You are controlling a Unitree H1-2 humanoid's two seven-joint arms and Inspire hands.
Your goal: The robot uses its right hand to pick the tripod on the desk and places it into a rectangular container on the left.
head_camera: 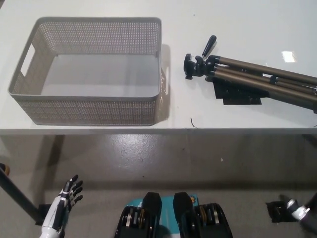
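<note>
At the upper right of the frame we see the tripod (247,77) lying folded on the worktop (198,20), head toward the empty basket (89,106) at upper left, well apart from it. Our right hand (297,210) is moving at the bottom right, above the worktop's height; we cannot tell its fingers. Our left hand (67,196) rests at lower left, fingers spread, holding nothing. We judge the reach already begun; next we must bring the right hand over and down to the tripod legs.

Open desk (99,10) surface lay between the basket (89,106) and the tripod (257,79). The basket's top stood open, its perforated walls the only barrier. Bare desk lay before the tripod.
</note>
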